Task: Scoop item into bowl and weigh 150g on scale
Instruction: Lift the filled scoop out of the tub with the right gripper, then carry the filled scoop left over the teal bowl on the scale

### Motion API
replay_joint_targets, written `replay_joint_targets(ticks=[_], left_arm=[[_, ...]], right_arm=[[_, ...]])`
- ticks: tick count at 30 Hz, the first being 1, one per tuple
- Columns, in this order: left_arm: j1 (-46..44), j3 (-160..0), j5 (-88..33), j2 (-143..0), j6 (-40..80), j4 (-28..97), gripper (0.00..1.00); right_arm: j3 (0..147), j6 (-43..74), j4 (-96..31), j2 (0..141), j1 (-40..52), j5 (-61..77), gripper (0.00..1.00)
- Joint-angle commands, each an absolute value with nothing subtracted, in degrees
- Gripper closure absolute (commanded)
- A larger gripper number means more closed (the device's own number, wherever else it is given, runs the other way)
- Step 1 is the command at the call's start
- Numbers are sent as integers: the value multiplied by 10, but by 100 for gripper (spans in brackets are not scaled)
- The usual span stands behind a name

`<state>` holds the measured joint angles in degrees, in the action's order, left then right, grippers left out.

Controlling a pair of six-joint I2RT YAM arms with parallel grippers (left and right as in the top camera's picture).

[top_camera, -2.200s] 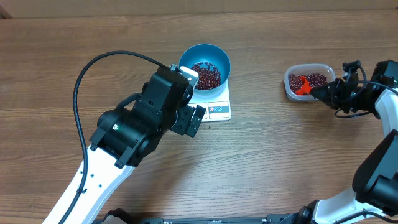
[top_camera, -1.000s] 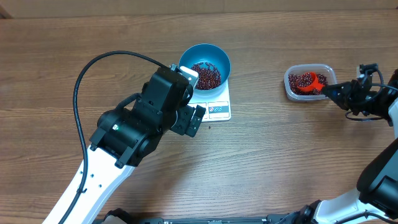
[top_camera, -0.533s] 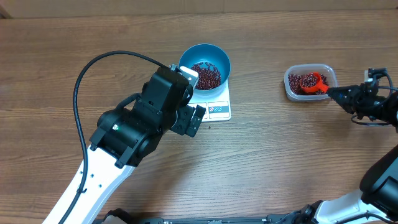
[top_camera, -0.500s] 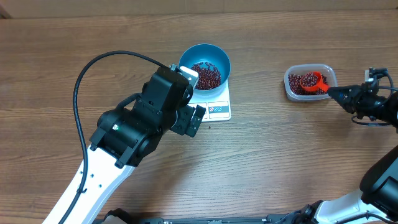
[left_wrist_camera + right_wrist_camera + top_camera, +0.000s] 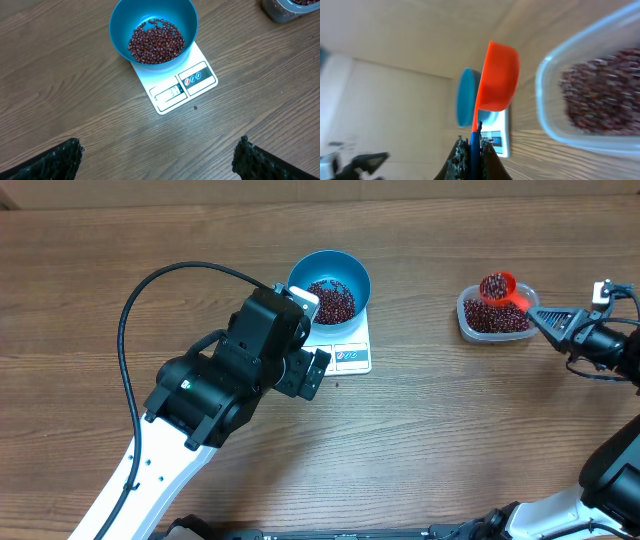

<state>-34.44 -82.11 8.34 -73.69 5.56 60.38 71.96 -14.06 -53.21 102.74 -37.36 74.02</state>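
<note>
- Wood-grain brown table (image 5: 450, 430) fills the overhead view, and both of my arms reach in from the near edge.
- My right gripper (image 5: 545, 317) is pressed together on the thin handle of a bright red plastic measuring scoop (image 5: 497, 286), pinching it.
- The scoop's cup is filled with small dark red-brown beans (image 5: 492, 284) and hangs over the far rim of a clear rounded-rectangular plastic tub (image 5: 462, 315) (more of the same beans cover the tub's floor).
- In my right wrist view the scoop looks sharp, while the tub beside it is blurred.
- Well to the left of the tub, a round bright-blue bowl (image 5: 330, 260) rests on a small white rectangular kitchen scale (image 5: 352, 356).
- A loose heap of beans lies in the bottom of the bowl.
- The scale's display and label panels face the near edge; the reading is too small to make out.
- One stray bean (image 5: 195, 107) lies on the table just beside the scale.
- My left gripper (image 5: 157, 160) is spread wide and holds nothing, hanging above the table on the near side of the scale.
</note>
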Motion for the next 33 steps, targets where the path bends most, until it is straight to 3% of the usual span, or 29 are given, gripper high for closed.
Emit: replay_joint_targets(ticks=[1,8,13,23,33], left_arm=[[-340,-823,79,-740,47,602,0],[-340,-823,79,-740,47,602,0],[-340,-823,79,-740,47,602,0],[-340,-823,79,-740,47,602,0],[-340,-823,79,-740,47,602,0]], right_arm=[[717,-148,-533,1030,-357,818,96],[729,-146,-532,1030,-269,826,96],[766,-75,-482,1030,-187,820,96],[805,93,-315,1030,-40,701,96],[808,124,-256,1030,75,532,96]])
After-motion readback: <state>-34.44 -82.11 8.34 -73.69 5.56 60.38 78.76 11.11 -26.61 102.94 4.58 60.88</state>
